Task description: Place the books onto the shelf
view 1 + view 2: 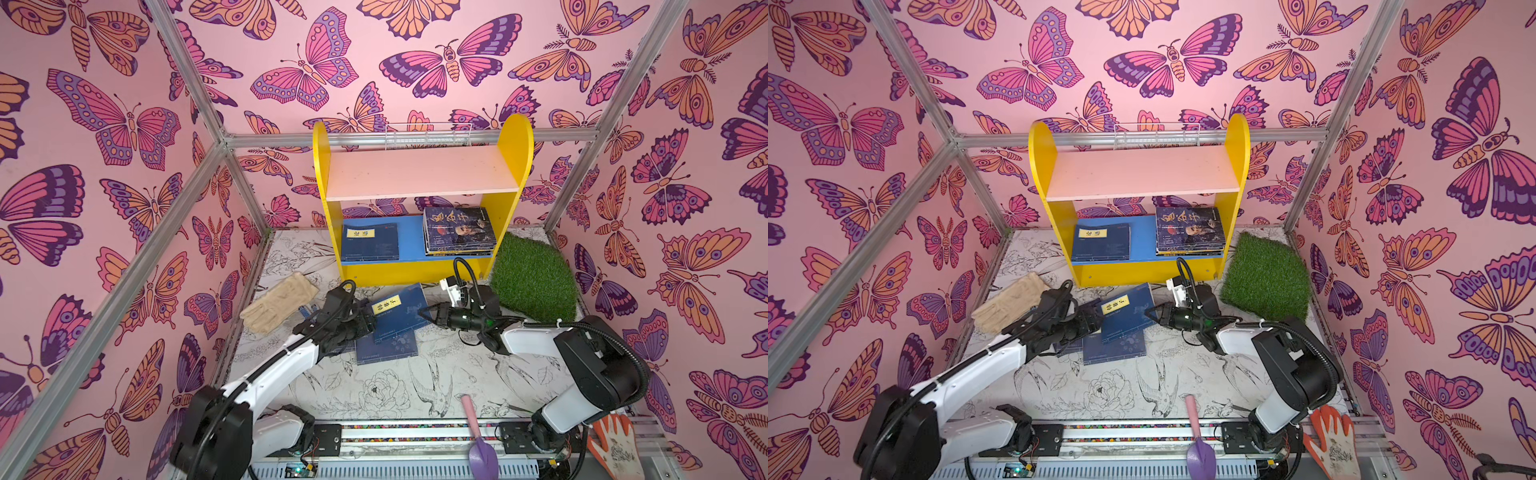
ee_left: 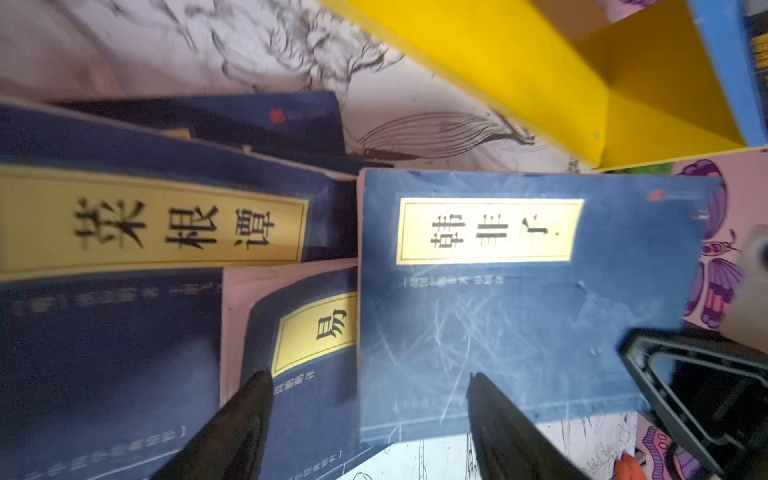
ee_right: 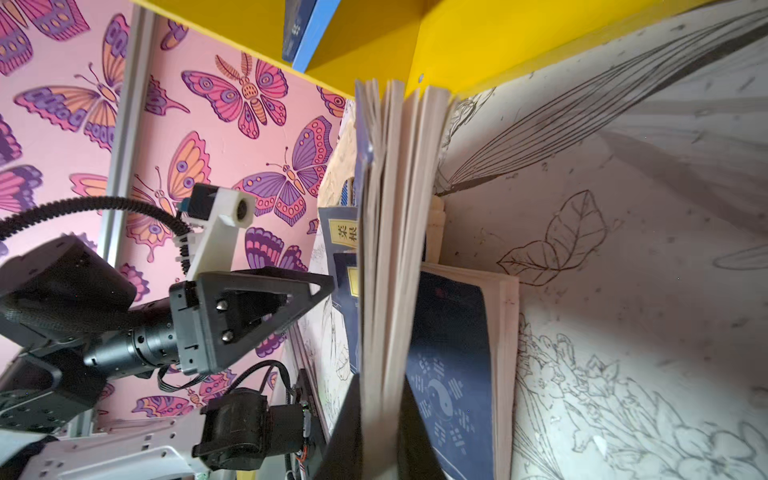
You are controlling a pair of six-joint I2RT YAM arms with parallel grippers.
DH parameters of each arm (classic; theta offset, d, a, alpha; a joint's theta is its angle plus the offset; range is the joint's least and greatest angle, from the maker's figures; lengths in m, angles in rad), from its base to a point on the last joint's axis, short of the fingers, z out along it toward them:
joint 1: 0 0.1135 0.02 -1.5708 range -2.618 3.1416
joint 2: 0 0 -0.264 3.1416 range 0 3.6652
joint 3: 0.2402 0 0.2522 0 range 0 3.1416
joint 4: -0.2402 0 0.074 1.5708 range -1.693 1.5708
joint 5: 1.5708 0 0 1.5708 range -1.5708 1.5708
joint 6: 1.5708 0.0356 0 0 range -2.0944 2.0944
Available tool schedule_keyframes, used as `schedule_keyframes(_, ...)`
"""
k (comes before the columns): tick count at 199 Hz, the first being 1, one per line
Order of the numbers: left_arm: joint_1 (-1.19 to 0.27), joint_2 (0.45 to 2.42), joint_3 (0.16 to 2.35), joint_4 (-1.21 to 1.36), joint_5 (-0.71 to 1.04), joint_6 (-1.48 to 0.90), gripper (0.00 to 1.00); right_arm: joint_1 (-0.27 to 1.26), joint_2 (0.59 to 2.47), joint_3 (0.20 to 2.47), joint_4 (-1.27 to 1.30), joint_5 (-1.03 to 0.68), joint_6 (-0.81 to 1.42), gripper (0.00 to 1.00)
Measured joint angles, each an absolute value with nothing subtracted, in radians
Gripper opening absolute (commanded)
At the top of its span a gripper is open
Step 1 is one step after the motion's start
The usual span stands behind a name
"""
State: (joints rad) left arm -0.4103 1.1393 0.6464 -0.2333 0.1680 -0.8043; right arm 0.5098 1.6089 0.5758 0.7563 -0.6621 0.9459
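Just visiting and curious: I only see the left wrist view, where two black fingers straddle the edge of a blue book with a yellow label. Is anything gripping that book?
Observer: Yes. In the right wrist view the right fingers are pinched on the fanned page edge of the yellow-labelled book.
Visitor: Are any books on the shelf?
Observer: In both top views the shelf has a blue lower board carrying a single navy book and a stack topped by a portrait cover.
Visitor: And the upper level?
Observer: The pink upper board bears no books; a white wire basket shows behind it.
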Motion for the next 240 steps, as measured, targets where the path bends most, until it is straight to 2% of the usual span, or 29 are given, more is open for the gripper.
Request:
schedule_keyframes(24, -0.37, 1.065, 0.625, -0.185, 0.232, -0.822, 1.0, 0.496, 1.606, 0.571, 0.824, -0.673, 1.002, 0.0)
schedule_keyframes(50, -0.364, 1.056, 0.615, -0.136, 0.308, -0.833, 1.0, 0.497, 1.573, 0.572, 0.888, -0.691, 1.049, 0.0)
schedule_keyframes(89, -0.364, 1.063, 0.603, -0.071, 0.386, -0.848, 0.9, 0.501, 1.548, 0.587, 0.955, -0.708, 1.1, 0.0)
schedule_keyframes(123, -0.364, 1.074, 0.594, 0.007, 0.445, -0.87, 0.77, 0.532, 1.549, 0.625, 0.963, -0.708, 1.118, 0.0)
schedule_keyframes(136, -0.364, 1.074, 0.59, 0.037, 0.463, -0.88, 0.69, 0.546, 1.551, 0.634, 0.97, -0.707, 1.124, 0.0)
schedule_keyframes(151, -0.364, 1.074, 0.588, 0.07, 0.481, -0.893, 0.47, 0.558, 1.557, 0.639, 0.98, -0.699, 1.131, 0.0)
schedule_keyframes(165, -0.356, 1.069, 0.585, 0.096, 0.485, -0.906, 0.21, 0.556, 1.561, 0.639, 0.982, -0.686, 1.139, 0.0)
schedule_keyframes(185, -0.347, 1.045, 0.579, 0.133, 0.498, -0.909, 0.0, 0.545, 1.562, 0.638, 0.956, -0.664, 1.148, 0.15)
schedule_keyframes(197, -0.347, 1.024, 0.576, 0.149, 0.498, -0.916, 0.0, 0.545, 1.562, 0.639, 0.932, -0.65, 1.14, 0.28)
schedule_keyframes(206, -0.348, 1.009, 0.572, 0.159, 0.497, -0.918, 0.0, 0.548, 1.559, 0.639, 0.913, -0.643, 1.127, 0.33)
schedule_keyframes(223, -0.348, 0.982, 0.551, 0.169, 0.493, -0.923, 0.0, 0.552, 1.539, 0.639, 0.871, -0.636, 1.105, 0.38)
schedule_keyframes(240, -0.347, 0.953, 0.528, 0.176, 0.49, -0.926, 0.0, 0.55, 1.509, 0.638, 0.845, -0.632, 1.091, 0.39)
